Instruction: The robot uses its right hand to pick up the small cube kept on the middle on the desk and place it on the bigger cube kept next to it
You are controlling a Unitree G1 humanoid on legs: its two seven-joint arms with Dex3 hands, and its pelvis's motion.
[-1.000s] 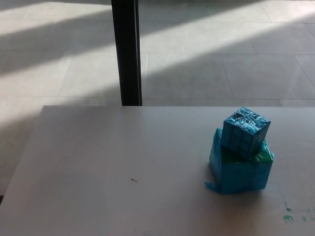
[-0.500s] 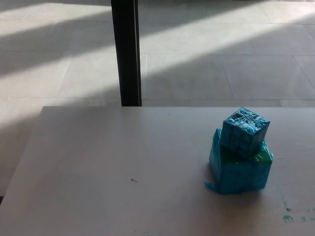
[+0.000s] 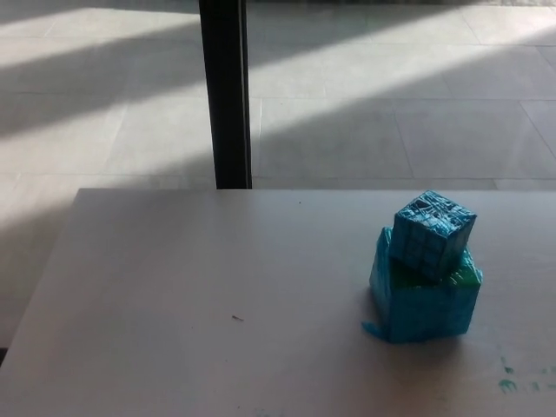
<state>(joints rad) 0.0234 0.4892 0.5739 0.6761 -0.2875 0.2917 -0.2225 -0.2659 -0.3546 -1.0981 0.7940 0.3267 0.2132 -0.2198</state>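
The small blue cube (image 3: 432,233), gridded like a puzzle cube and wrapped in tape, rests tilted on top of the bigger blue cube (image 3: 423,306). The bigger cube has a green top face and stands on the white desk (image 3: 217,304) at the right of the head view. Neither of my hands nor any arm shows in the picture.
A black vertical post (image 3: 226,91) rises behind the desk's far edge. Beyond it lies a tiled floor (image 3: 391,104) with bands of sunlight. Green paint specks (image 3: 512,378) mark the desk near its front right corner. A tiny dark speck (image 3: 236,318) lies mid-desk.
The whole picture has shifted very slightly, so the camera moved. The two cubes keep the same stacked position.
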